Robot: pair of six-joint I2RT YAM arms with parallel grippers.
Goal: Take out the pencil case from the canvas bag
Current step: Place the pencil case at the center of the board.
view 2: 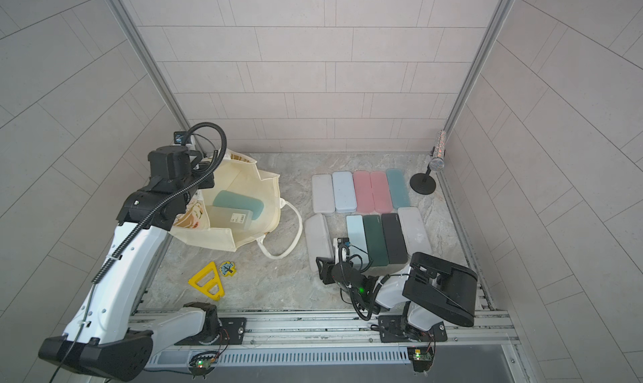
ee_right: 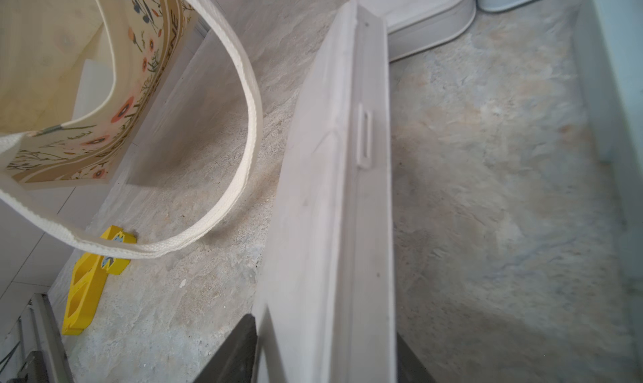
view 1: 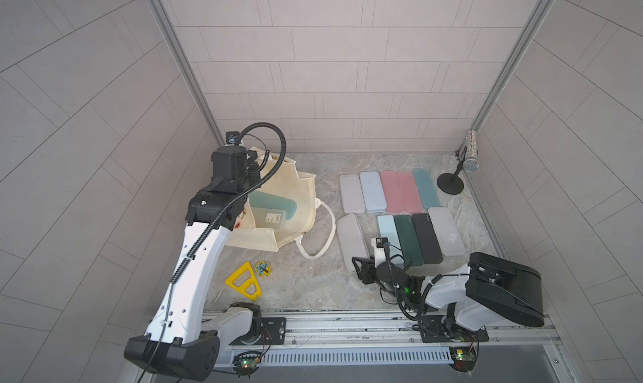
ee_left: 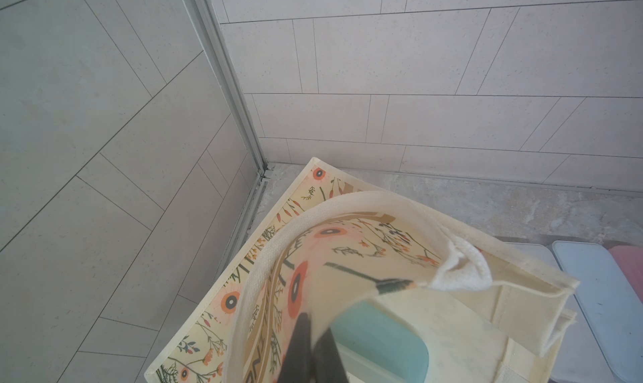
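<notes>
Pencil case (ee_right: 327,190) within the right claw (ee_right: 325,355)

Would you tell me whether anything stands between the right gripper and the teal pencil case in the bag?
Sideways, yes: the canvas bag's wall and rope handle lie between them. From above, the teal pencil case shows through the open mouth.

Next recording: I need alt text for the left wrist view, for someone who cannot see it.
The left gripper is shut on the flower-printed fabric of the open canvas bag, with a teal pencil case lying inside, close to its fingers. Grey tiled walls meet in a corner behind the bag.
</notes>
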